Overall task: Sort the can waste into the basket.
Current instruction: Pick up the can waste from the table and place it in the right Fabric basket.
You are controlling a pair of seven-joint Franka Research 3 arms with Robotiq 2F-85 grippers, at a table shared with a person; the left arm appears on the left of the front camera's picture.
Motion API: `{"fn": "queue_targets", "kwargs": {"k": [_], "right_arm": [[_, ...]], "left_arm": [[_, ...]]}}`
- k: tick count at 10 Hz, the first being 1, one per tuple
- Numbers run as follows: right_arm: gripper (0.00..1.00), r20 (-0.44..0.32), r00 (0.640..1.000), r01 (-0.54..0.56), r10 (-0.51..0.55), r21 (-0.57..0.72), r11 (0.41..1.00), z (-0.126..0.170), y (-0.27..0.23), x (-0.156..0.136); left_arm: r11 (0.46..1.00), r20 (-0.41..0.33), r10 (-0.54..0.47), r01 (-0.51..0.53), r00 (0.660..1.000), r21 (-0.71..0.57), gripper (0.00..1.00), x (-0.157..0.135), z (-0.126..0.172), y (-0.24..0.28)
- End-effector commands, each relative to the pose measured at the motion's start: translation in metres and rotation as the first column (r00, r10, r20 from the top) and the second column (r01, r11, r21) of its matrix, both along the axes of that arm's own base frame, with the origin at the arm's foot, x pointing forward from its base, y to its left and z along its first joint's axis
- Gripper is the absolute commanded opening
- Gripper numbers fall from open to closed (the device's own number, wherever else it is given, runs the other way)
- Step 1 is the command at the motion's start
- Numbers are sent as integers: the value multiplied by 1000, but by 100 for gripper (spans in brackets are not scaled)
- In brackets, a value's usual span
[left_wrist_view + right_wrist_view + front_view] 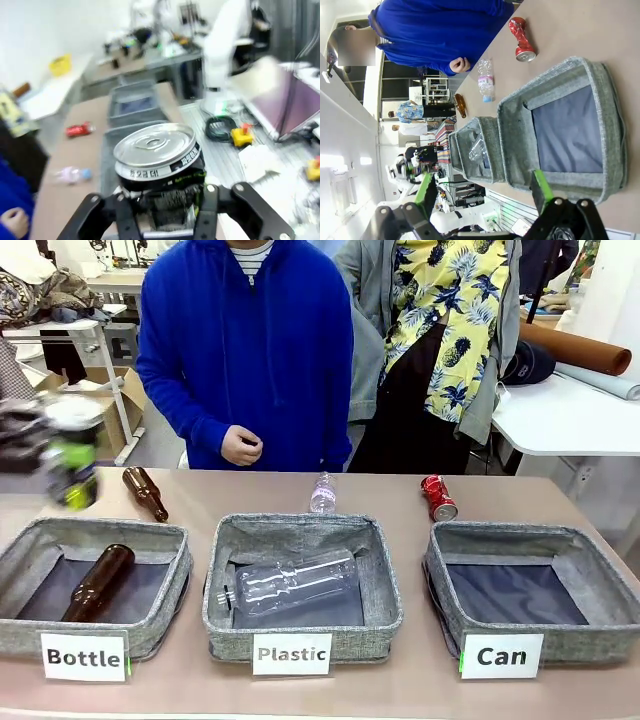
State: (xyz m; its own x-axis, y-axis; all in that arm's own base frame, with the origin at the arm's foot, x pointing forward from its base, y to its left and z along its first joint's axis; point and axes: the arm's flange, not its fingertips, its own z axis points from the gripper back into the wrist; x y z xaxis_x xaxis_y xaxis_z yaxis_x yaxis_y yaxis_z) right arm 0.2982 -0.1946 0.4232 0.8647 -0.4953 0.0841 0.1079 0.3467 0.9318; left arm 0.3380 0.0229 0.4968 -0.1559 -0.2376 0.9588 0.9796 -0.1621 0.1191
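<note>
Two cans to sort. Slim black can [157, 165], green marks and silver top, clamped upright between the pads of the left gripper [162, 212], gripped around the middle of the body. From the front, a blur at the far left end of the table [300, 690], lifted clear of it, beyond the "Bottle" basket [150, 635].

Red can [438, 498] lying on its side on the bare table, just behind the far wall of the "Can" basket [590, 640] and apart from it. Nothing inside that basket yet.

Probably light, thin-walled and slick, both of them; easily dented by a hard squeeze. Red one seemingly crumpled already, and likely to roll if nudged. Best taken across the middle of the body, jaws square to the long axis, with modest force.

Right gripper [482, 192] spread wide, holding nothing, hovering on the near side of the "Can" basket, with the red can well beyond.
</note>
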Motion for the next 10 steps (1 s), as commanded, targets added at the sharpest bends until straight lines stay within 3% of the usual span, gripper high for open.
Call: {"fn": "queue_targets", "kwargs": {"k": [1, 2, 3, 4, 6, 7, 9, 10], "right_arm": [[100, 37, 999, -1, 1, 9, 1000, 1, -1, 2], [100, 37, 999, -1, 1, 9, 1000, 1, -1, 2], [100, 37, 999, -1, 1, 9, 1000, 1, -1, 2], [100, 37, 999, -1, 1, 9, 1000, 1, -1, 2], [100, 37, 999, -1, 1, 9, 1000, 1, -1, 2], [100, 37, 999, -1, 1, 9, 1000, 1, -1, 2], [100, 37, 999, -1, 1, 9, 1000, 1, -1, 2], [100, 37, 999, -1, 1, 9, 1000, 1, -1, 2]], "left_arm": [[999, 171, -40, 40, 985, 5, 0, -50, 3, 48], [1000, 254, -18, 12, 967, 24, 0, -62, 2, 73], [972, 265, 228, -233, 937, -11, 0, -45, -1, 101], [998, 127, -58, 54, 990, 37, 0, -62, 8, 50], [998, 127, -58, 54, 990, 37, 0, -62, 8, 50], [999, 178, 17, -24, 984, 37, 35, -68, 6, 74], [993, 286, -117, 118, 951, 12, 35, -41, 16, 22], [961, 367, -271, 269, 890, 58, 35, -20, 36, -58]]}}
